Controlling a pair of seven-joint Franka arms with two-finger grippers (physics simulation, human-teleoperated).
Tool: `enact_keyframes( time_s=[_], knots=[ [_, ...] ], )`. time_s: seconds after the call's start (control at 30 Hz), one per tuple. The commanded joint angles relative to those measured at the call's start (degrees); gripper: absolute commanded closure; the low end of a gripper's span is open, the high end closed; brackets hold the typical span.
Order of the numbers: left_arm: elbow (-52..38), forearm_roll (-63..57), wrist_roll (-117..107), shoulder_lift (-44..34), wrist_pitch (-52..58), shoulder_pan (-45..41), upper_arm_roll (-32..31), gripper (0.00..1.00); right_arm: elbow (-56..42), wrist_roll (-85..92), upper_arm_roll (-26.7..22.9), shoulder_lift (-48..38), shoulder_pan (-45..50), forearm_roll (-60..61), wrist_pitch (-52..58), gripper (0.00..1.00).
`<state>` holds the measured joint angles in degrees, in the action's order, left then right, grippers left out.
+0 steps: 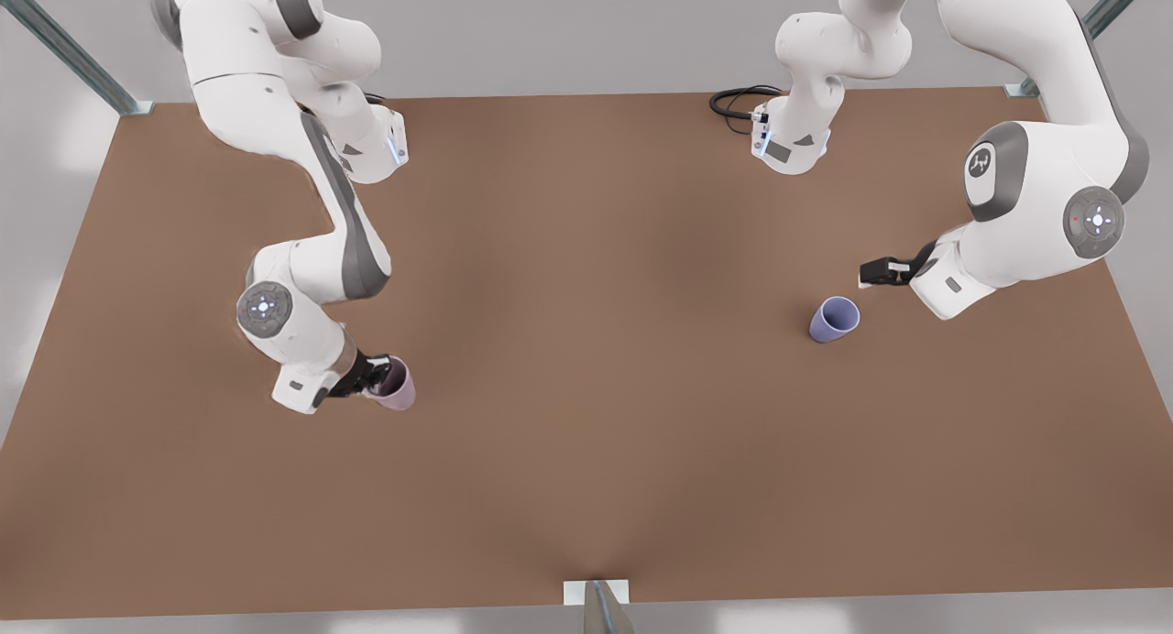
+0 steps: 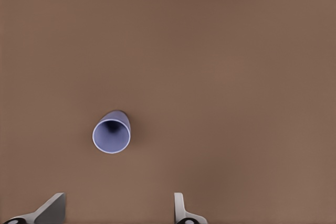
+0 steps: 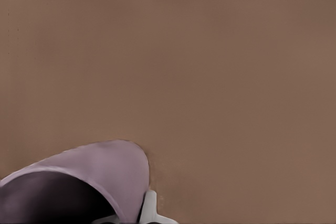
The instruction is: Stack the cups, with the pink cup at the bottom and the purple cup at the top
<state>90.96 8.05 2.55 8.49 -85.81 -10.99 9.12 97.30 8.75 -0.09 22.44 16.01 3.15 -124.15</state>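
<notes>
The pink cup [image 1: 398, 391] stands at the front view's left, pale mauve outside and dark plum inside. My right gripper [image 1: 374, 377] is shut on its rim; in the right wrist view one finger [image 3: 149, 207] presses the outer wall of the pink cup [image 3: 105, 166] and the other sits inside. The purple cup [image 1: 833, 320] stands upright and alone at the front view's right. My left gripper [image 1: 875, 272] hovers open just beyond it, above the table. In the left wrist view its fingers [image 2: 52, 209] are spread wide, with the purple cup [image 2: 111, 132] ahead of them.
The brown table [image 1: 586, 341] stretches wide between the two cups. A black cable [image 1: 738, 101] loops at the far edge near an arm base. Metal frame posts [image 1: 600, 606] stand at the front edge and the back corners.
</notes>
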Motion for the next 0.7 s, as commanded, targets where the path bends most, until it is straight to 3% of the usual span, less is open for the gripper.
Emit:
enact_keyframes(
  time_s=[0.0,0.1,0.17,0.27,0.43,0.6,0.67],
  knots=[
    [0.0,0.0,0.2,-0.1,-0.5,0.0,0.0,0.00,-6.0,-39.4,0.1,2.7,5.5,-0.1,8.8,0.79],
    [0.0,-0.1,0.3,0.0,0.2,0.0,0.0,0.00,-23.8,-54.4,0.7,13.7,11.5,3.8,13.1,0.79],
    [-1.1,0.2,0.2,1.9,3.1,0.0,0.3,0.00,-36.8,-65.3,6.6,22.3,13.3,3.3,13.1,0.79],
    [-6.0,-1.1,-0.6,6.6,2.3,0.4,0.8,0.00,-46.4,-67.6,6.4,28.4,20.2,3.2,13.1,0.79],
    [-4.4,-1.6,0.2,8.5,2.0,0.7,1.8,0.00,-51.4,-67.5,6.6,34.7,25.0,3.3,5.2,0.79],
    [19.4,-5.5,1.5,1.4,-19.3,0.8,1.7,0.00,-51.2,-67.5,6.2,39.3,26.4,3.2,-3.8,0.79],
    [23.6,-5.6,1.5,1.4,-24.9,1.2,1.7,0.00,-50.8,-67.4,6.0,40.9,27.5,0.5,-2.9,0.79]
  ],
)
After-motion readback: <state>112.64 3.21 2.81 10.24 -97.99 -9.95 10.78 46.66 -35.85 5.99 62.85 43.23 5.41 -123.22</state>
